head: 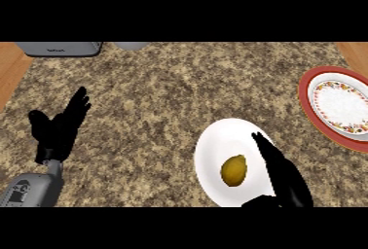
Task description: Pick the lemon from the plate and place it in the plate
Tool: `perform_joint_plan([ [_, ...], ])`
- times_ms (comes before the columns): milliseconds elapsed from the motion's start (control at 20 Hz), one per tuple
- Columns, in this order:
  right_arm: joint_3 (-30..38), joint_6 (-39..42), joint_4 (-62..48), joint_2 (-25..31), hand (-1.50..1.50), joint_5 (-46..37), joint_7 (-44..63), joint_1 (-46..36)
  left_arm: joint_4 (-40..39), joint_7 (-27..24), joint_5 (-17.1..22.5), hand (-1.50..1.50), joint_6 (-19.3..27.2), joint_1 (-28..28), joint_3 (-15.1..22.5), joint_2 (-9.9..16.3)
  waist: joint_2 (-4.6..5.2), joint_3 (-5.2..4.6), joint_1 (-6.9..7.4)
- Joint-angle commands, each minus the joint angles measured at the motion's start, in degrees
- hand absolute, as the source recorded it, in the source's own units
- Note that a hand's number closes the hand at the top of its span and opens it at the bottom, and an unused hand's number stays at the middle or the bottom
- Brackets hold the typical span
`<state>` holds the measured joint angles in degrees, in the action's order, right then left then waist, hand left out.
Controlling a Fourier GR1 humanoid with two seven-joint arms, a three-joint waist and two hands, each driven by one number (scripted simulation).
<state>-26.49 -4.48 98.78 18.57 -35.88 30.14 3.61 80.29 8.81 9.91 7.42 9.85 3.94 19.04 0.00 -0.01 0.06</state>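
Observation:
A yellow lemon (233,170) lies on a plain white plate (215,146) at the lower middle of the granite counter. My right hand (282,172) is over that plate's right side, fingers straight and pointing up the view, just right of the lemon with a small gap; its thumb shows near the bottom edge. A second plate (313,99), red-rimmed with a patterned white centre, sits at the right edge and holds nothing. My left hand (61,127) rests open at the left, fingers up.
A grey appliance (59,48) stands at the counter's back left, and a pale round object (131,45) beside it is cut off by the top. Wooden strips (10,68) flank the granite on both sides.

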Motion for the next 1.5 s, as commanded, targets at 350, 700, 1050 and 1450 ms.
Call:
perform_joint_plan([
  [350,2.2,3.6,-10.0,-6.2,-1.5,-5.2,-1.6,-2.6,1.4,1.2,-2.4,0.0,-3.5,-1.5,-3.2,-3.2,-0.02,0.01,0.0],
  [700,3.2,6.5,-12.2,-9.7,-1.5,-9.7,0.1,-5.4,1.8,1.1,-3.9,0.0,-5.2,-1.9,-6.2,-3.9,-0.02,0.01,0.0],
  [1050,3.5,12.1,-17.0,-9.4,1.5,-7.2,-6.4,-8.6,4.1,4.3,-5.8,0.0,-4.1,-0.7,-5.8,-4.5,-0.03,0.02,0.12],
  [1450,3.9,4.9,-21.6,-13.6,1.5,-11.7,-10.1,-8.4,5.8,3.2,-6.9,0.0,-5.9,-3.3,-5.7,-5.3,-0.03,0.03,0.17],
])
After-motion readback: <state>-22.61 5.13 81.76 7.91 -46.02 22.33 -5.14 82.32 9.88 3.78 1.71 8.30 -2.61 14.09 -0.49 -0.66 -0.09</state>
